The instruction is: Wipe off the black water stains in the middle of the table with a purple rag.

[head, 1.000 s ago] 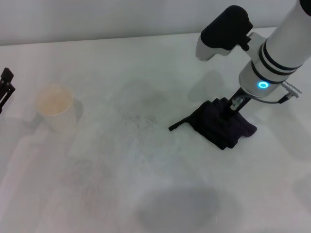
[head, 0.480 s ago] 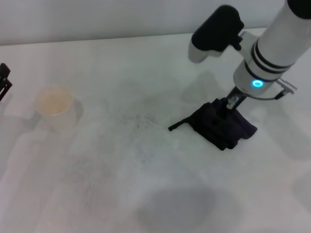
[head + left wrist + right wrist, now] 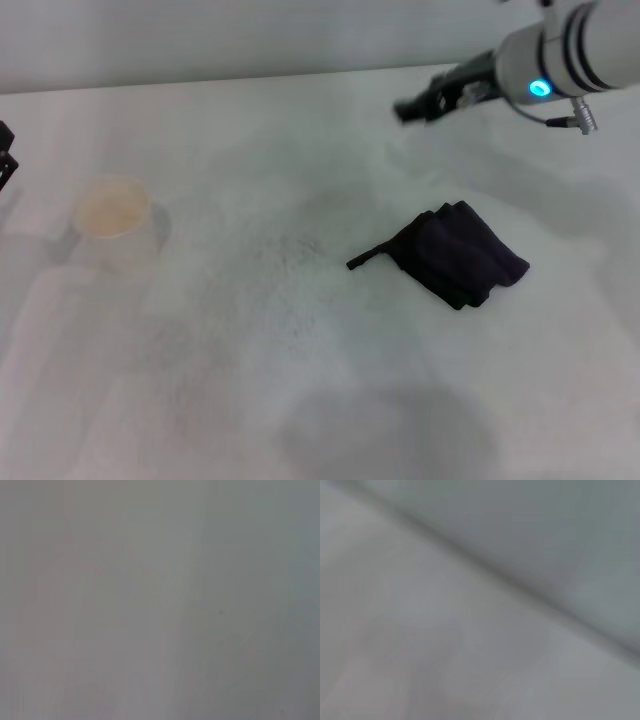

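From the head view, the broad white matte tabletop [image 3: 300,400] has faint grey smudges near its middle. The dark purple, nearly black folded rag [image 3: 458,253] lies on it to the right of the middle, with a thin strap-like tail poking out toward the smudges. Nothing is touching the rag.

The right gripper [image 3: 420,104] is up in the air near the far right, well apart from the rag, with a blue light glowing on the arm behind it. It holds nothing. I cannot tell how far its fingers are spread, because it is blurred. A bit of the left gripper [image 3: 6,165] peeks in at the left edge, parked, and I cannot tell how it stands either. A pale round paper cup [image 3: 112,222] stands near that side.

I cannot find a small round black blot on the tabletop. Only a faint speckled grey patch [image 3: 290,250] shows, just left of the rag's tail.

The left wrist view shows only plain grey. Nothing can be made out there.

The right wrist view shows only soft grey with a darker slanted band. The rag is not in it.

What could go wrong: the rag is loose and soft, so a pinch on a top fold or the thin tail could let it slip or trail. If the arm comes down beside it, it might push the rag further from the smudges. A wide wipe could bump the cup.
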`<state>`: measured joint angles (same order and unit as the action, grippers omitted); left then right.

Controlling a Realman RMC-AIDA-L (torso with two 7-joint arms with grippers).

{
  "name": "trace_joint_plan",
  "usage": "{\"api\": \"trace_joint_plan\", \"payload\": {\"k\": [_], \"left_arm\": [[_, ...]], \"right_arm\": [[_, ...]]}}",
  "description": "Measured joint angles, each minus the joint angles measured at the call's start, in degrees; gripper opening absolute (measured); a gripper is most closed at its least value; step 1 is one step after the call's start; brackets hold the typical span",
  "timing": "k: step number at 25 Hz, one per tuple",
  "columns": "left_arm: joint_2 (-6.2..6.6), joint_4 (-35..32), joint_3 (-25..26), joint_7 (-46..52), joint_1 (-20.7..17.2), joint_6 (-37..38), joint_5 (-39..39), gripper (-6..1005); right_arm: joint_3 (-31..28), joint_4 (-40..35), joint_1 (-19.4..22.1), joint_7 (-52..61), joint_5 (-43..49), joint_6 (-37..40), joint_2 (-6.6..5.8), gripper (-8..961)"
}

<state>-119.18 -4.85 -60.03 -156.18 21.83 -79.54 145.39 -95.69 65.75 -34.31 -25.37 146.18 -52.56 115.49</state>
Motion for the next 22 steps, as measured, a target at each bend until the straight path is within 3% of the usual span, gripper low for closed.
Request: {"api": "trace_joint_plan", "payload": {"k": [4,8,14,17,21,22], "left_arm": [[0.01,0.0,0.0,0.0,-0.2,0.0,0.4,891],[0.0,0.0,0.0,0.0,-0.6,0.0,1.5,891],[0.0,0.0,0.0,0.0,-0.1,2.2,2.6,891],[0.0,0.0,0.0,0.0,0.3,3.5,3.0,891],[0.09,-0.1,0.0,0.0,1.2,5.1,3.2,891],[0.09,-0.1,0.0,0.0,1.2,5.1,3.2,891]], "right_arm": [[1.9,-3.0,7.1,-3.5,-11.0,24.0,0.09,648],[5.6,-10.4,11.6,-12.3,-29.4,48.5,-0.05,642],[12.8,-20.1,9.4,-13.4,-32.9,63.7,-0.15,634],[15.9,-22.8,8.0,-13.4,-32.0,66.9,-0.16,635],[30.2,-29.9,4.7,-6.8,-30.1,82.7,0.03,626],[30.2,-29.9,4.7,-6.8,-30.1,82.7,0.03,625]]}}
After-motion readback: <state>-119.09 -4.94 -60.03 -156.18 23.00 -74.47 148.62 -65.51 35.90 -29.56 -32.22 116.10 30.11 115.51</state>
